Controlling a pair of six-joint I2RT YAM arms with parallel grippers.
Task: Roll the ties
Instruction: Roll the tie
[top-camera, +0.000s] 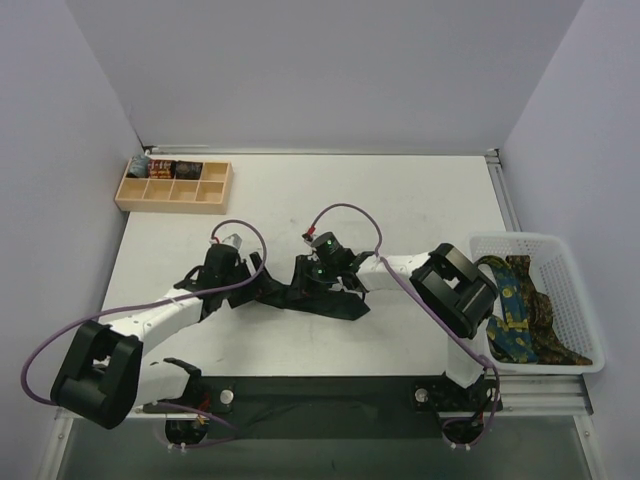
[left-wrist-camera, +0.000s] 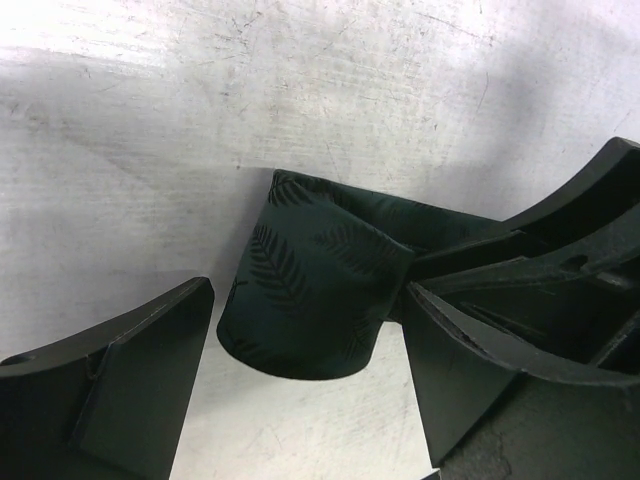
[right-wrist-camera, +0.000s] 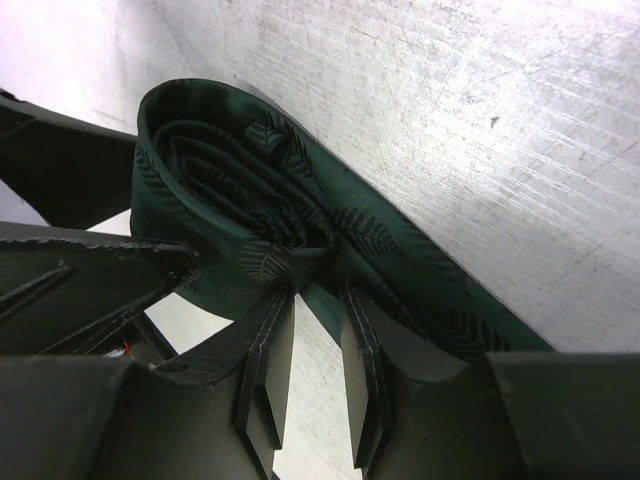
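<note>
Both my arms fold inward over the table (top-camera: 400, 200): left gripper (left-wrist-camera: 308, 300) spread around the rolled green tie (left-wrist-camera: 300, 250), right gripper (right-wrist-camera: 312, 300) pinching its fabric.

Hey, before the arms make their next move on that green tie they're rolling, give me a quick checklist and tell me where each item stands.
1. The dark green tie is coiled with its layers loose and uneven: not ok.
2. The right pincer is closed on the coil's edge: ok.
3. The left pincer is open and straddles the coil: ok.
4. Tail fully wound in: not ok, a length lies flat on the table.
5. The purple cables are off the fabric: ok.
6. Right grip firm enough to hold while turning: cannot tell.
</note>
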